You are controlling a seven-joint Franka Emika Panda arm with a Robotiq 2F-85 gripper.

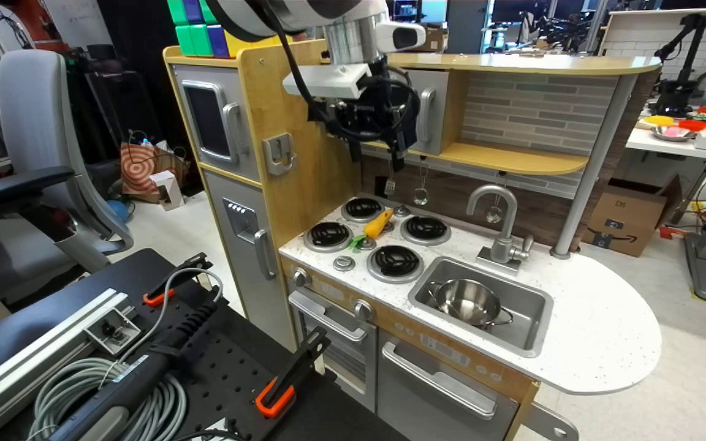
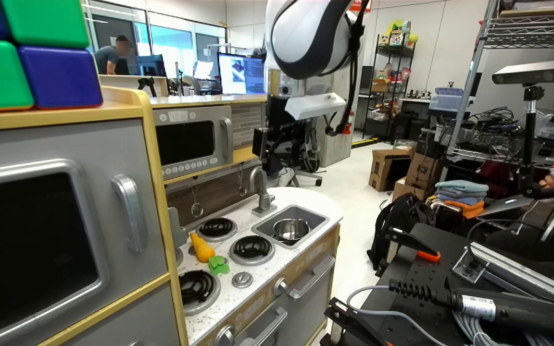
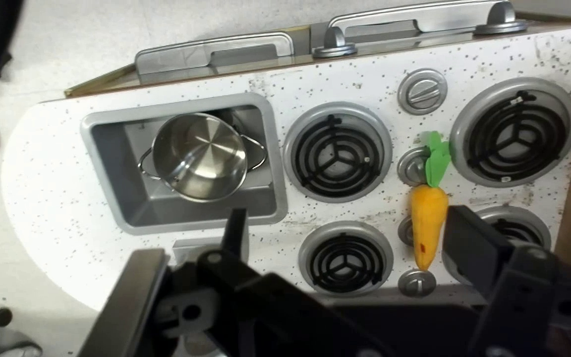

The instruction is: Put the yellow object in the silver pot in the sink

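A toy kitchen (image 1: 310,202) with pale wooden edges and grey doors takes the middle of the frame in an exterior view. The robot arm (image 1: 353,40) reaches in from the top edge in both exterior views. The white, speckled worktop (image 1: 604,324) runs across nearly the whole width of the wrist view. Set into it is the grey sink (image 3: 124,173), upper left in that view. The jaws stand wide apart along the bottom of the wrist view, one left of centre, one at lower right; in both exterior views they hang above the worktop, near the upper middle of the frame. Four burners (image 3: 337,152) with black coils lie right of the sink in the wrist view. The silver pot (image 3: 199,156) sits inside the sink, mouth up, a loop handle on either side. The yellow object (image 3: 428,223), a carrot shape with a green leafy top, lies on the worktop between the burners, right of centre in the wrist view, partly over a row of knobs (image 3: 423,92); which of them it touches I cannot tell.
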